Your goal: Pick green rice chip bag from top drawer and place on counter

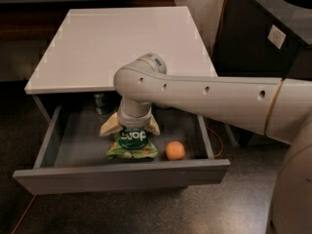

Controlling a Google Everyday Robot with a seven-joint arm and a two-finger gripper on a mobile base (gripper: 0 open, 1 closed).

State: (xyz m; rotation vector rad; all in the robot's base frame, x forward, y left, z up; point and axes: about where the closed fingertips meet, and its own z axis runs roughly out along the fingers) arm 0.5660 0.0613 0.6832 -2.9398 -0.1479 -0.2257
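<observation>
While the top drawer (122,177) is pulled out, the gripper (130,129) is held inside it, fingers spread open astride the green rice chip bag (132,144), beside an orange ball (175,150).

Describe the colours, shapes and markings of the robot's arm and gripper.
The arm is a thick, smooth, off-white tube with a row of small dark holes and a thin tan ring. The gripper, down in the top drawer, has two tan fingers.
</observation>
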